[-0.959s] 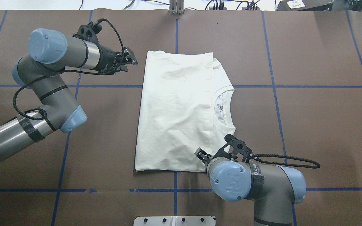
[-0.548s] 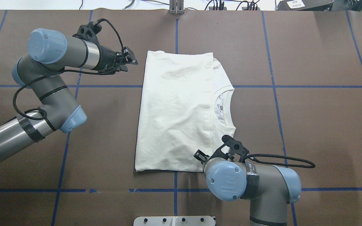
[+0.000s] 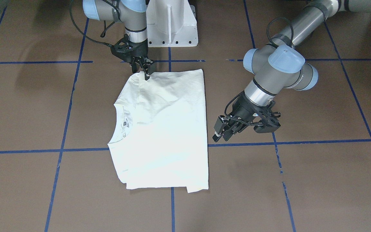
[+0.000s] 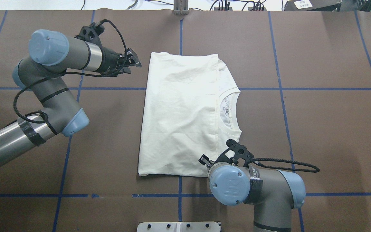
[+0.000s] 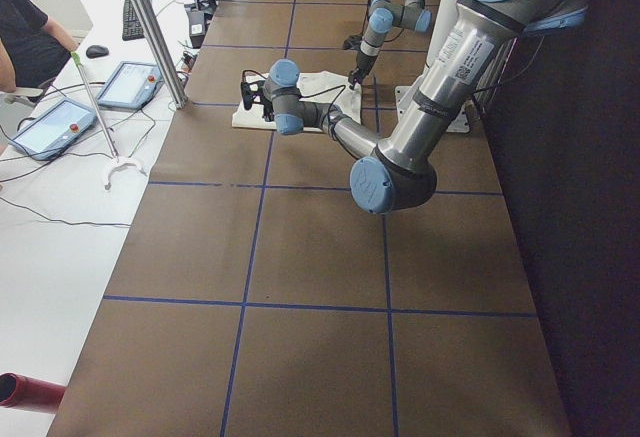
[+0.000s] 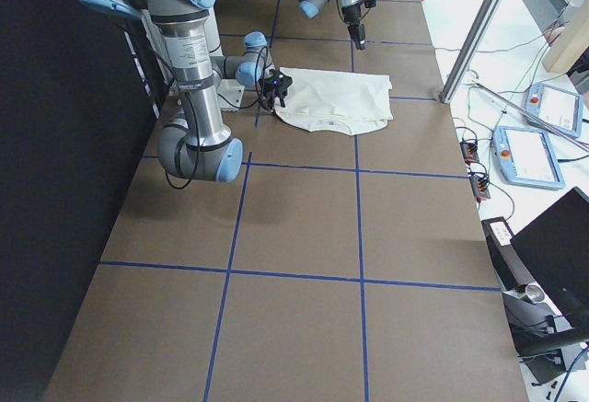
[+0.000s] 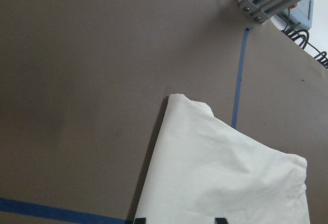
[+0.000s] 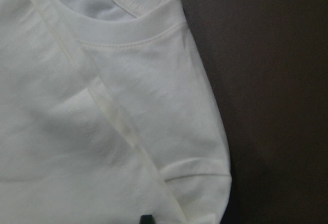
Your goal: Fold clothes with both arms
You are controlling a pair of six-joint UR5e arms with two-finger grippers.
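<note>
The cream shirt [image 4: 179, 112] lies folded into a rectangle, plain side up, with its collar [image 4: 229, 109] toward the robot's right; the print is hidden. It also shows in the front view [image 3: 163, 129]. My left gripper [image 4: 134, 62] is open and empty, hovering just off the shirt's far left corner [image 7: 177, 101]; it shows at the front view's right [image 3: 221, 132]. My right gripper [image 3: 145, 72] points straight down over the shirt's near right corner [image 8: 205, 183] and is closing. In the overhead view my right wrist [image 4: 229, 183] hides most of it.
The brown table [image 4: 317, 129] carries a grid of blue tape lines. The white pedestal base [image 3: 171, 22] stands at the robot's edge. An aluminium post [image 4: 181, 8] rises at the far edge. Tablets and cables [image 6: 529, 154] lie beyond the table on the operators' side.
My right gripper has lowered a little and begun closing over the shirt's near right corner. The left arm and the shirt have not moved.
</note>
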